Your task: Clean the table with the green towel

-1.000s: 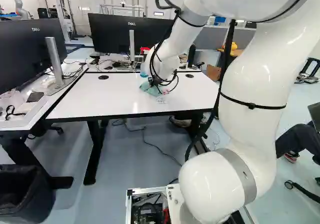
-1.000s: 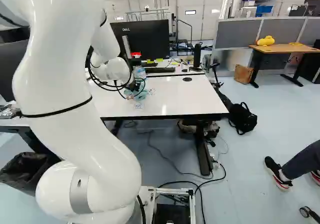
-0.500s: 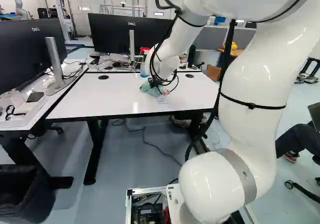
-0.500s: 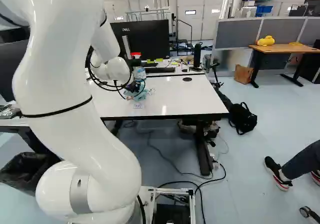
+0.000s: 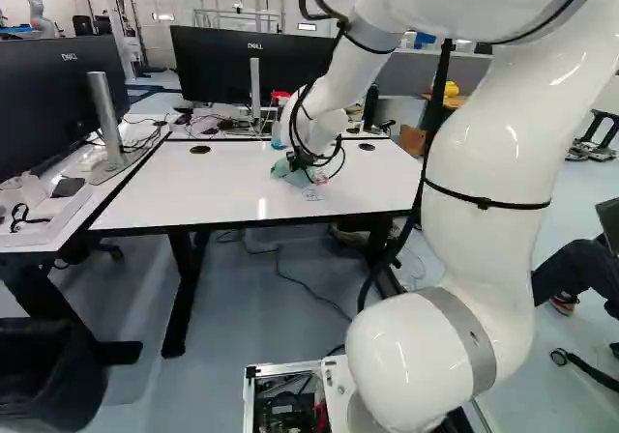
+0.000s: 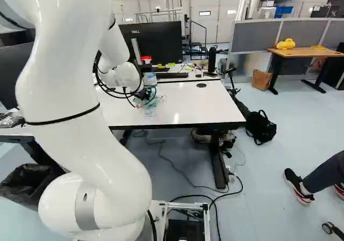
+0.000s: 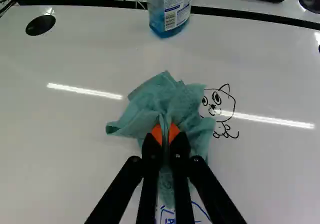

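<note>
Right base view has my arm (image 6: 80,90) arching forward and down to the green towel (image 7: 167,101), my pincer (image 6: 143,93) pinching its bunched cloth on the surface (image 6: 188,109). Fingers (image 7: 151,151) partly hide blue marks (image 7: 166,215) nearer than the towel; the towel overlaps a black doodle (image 7: 227,104) beside it. Beyond it, the wrist view crops a bottle's top (image 7: 171,6).

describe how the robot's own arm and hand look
The arm is glossy white with rounded joints, grey bands and thin black straps around it. Black cables run outside it and loop near the wrist. The hand is black, with two narrow fingers and orange pads.
</note>
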### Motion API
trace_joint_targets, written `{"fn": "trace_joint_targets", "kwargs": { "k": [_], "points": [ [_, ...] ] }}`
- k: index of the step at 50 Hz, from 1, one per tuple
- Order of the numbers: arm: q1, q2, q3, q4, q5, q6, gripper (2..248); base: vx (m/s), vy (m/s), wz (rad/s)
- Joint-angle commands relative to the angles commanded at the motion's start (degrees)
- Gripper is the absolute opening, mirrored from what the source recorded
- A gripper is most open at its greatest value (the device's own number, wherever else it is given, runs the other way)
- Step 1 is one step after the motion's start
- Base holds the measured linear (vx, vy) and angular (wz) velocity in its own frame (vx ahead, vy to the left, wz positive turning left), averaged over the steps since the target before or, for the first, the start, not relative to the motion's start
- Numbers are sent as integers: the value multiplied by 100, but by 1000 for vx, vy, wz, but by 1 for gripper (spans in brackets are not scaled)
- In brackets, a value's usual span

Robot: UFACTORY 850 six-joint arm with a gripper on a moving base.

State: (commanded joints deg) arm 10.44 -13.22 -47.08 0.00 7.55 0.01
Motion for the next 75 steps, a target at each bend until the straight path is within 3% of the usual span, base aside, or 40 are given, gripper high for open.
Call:
{"fn": "trace_joint_targets", "kwargs": {
  "k": [25,75],
  "points": [
    [-37,-7,7,0,0,0,35,0,0,0],
    [-949,-3,14,0,0,0,35,0,0,0]
  ]
}}
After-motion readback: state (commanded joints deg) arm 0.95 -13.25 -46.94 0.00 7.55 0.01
